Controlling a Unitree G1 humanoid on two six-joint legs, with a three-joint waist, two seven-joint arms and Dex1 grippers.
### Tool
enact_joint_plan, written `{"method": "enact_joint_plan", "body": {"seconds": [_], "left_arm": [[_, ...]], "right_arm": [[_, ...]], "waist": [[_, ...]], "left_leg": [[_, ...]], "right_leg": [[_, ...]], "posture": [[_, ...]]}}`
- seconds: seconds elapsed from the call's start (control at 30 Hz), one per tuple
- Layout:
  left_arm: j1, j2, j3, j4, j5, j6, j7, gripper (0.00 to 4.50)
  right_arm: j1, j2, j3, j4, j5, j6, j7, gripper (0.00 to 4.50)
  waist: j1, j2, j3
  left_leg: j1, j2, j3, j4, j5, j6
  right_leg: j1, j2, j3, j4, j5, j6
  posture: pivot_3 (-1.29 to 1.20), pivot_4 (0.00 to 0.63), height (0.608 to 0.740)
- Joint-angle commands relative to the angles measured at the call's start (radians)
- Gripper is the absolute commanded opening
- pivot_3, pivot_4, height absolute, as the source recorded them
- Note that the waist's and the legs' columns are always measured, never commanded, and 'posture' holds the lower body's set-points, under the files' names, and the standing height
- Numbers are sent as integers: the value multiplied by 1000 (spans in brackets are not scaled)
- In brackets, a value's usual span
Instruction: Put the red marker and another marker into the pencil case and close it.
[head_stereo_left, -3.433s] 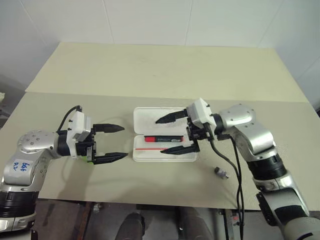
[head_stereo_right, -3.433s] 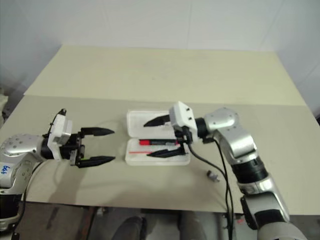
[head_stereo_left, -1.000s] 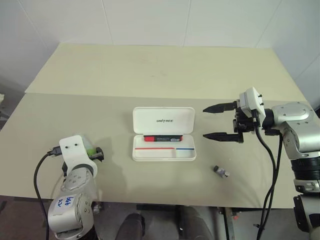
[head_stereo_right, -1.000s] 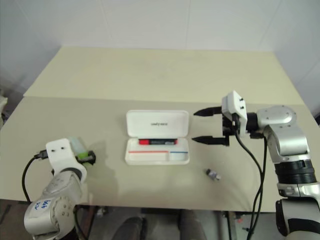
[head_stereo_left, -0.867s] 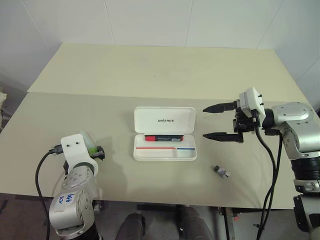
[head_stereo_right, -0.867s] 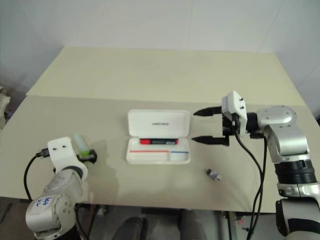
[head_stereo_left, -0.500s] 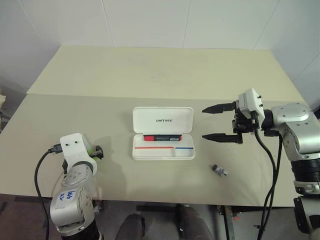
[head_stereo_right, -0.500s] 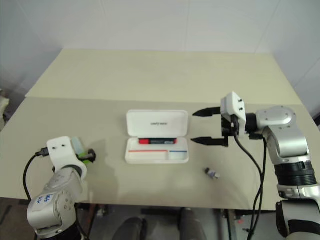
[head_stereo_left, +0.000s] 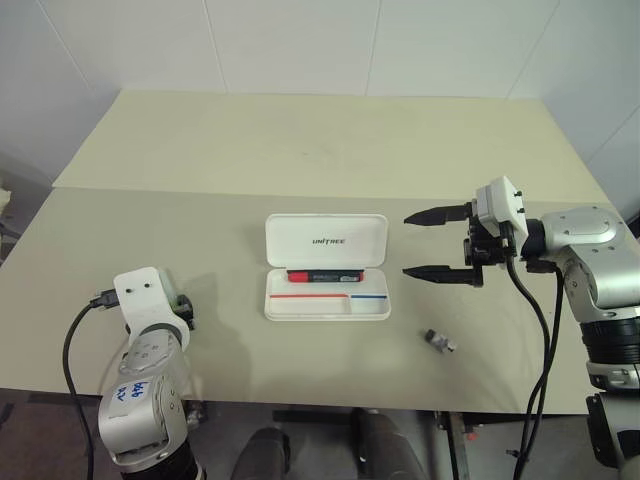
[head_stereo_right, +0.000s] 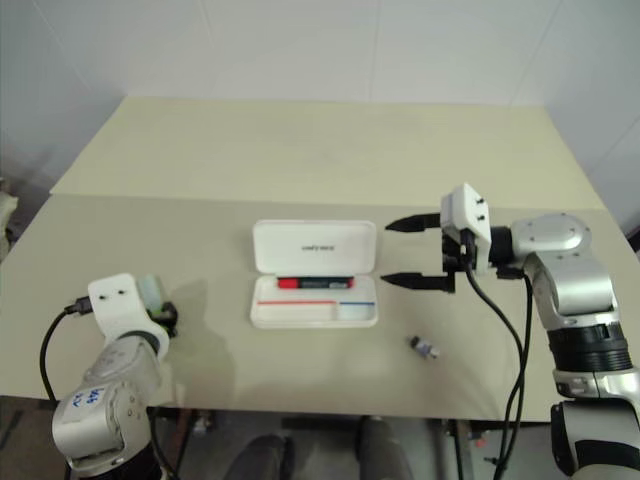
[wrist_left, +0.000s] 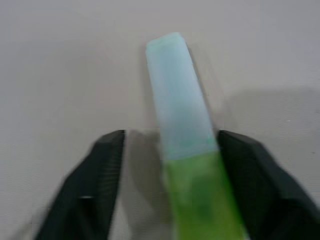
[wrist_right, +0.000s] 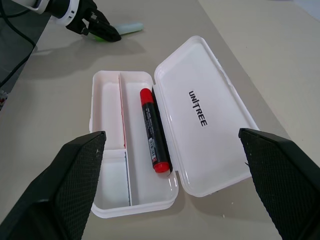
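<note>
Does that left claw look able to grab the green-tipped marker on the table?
Probably yes. The left gripper already has a finger on each side of the marker, which lies flat on the table with nothing around it.

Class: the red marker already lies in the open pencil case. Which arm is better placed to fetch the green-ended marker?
Left: its gripper straddles the green-ended marker; the right gripper hangs open beside the case.

"UNITREE" in dark letters on the open lid of the pencil case (wrist_right: 210, 115)

Red marker (wrist_right: 152, 131) in pencil case (wrist_right: 112, 202)
</note>
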Motion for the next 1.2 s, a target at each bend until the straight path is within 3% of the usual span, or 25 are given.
{"method": "enact_joint_plan", "body": {"seconds": [0.03, 0.1, 0.17, 0.47, 0.73, 0.97, 1.2], "left_arm": [[3, 1, 19, 4, 36, -1, 5, 1440], [1, -5, 23, 4, 32, -10, -3, 815], [-1, -8, 26, 5, 44, -10, 7, 544], [-33, -8, 69, 23, 12, -77, -44, 513], [-72, 46, 84, -2, -143, -257, -254, 513], [-41, 249, 57, 22, -217, -445, -477, 513], [-6, 457, 28, 102, -225, -813, -718, 513]], "right_arm": [[-5, -2, -21, -24, 9, -16, -8, 4500], [-4, -3, -21, -24, 10, -17, -8, 4500], [-5, -5, -22, -24, 10, -18, -9, 4500], [1, -13, -26, -28, 8, -19, -13, 4500], [-2, -10, -25, -16, 1, -29, -17, 4500], [0, 4, -34, 0, 0, -41, -38, 4500], [68, -22, -75, -38, 14, -29, -71, 4500]], "waist": [[0, 0, 0], [1, 0, 0], [2, 0, 0], [1, 0, 0], [2, -2, 1], [0, -2, 1], [5, -2, 1]], "left_leg": [[0, 0, 0, 0, 0, 0], [0, 0, 0, 0, 0, 0], [0, 0, 0, 0, 0, 0], [0, 0, 0, 0, 0, 0], [-1, 0, 0, -1, 0, -1], [-1, 1, 0, -3, 0, -1], [-2, 1, 0, -3, -1, 0]], "right_leg": [[0, 0, 0, 0, 0, 0], [0, 0, 0, 0, 0, 0], [0, 0, 0, 0, 0, 0], [0, 0, 0, 0, 0, 0], [0, 0, -1, -2, 0, 0], [-1, 0, -1, -5, 0, 0], [-1, 0, -1, -6, 0, -1]], "posture": [[0, 150, 740], [0, 150, 740], [0, 150, 740], [0, 150, 740], [0, 150, 740], [0, 150, 740], [0, 150, 740]]}}
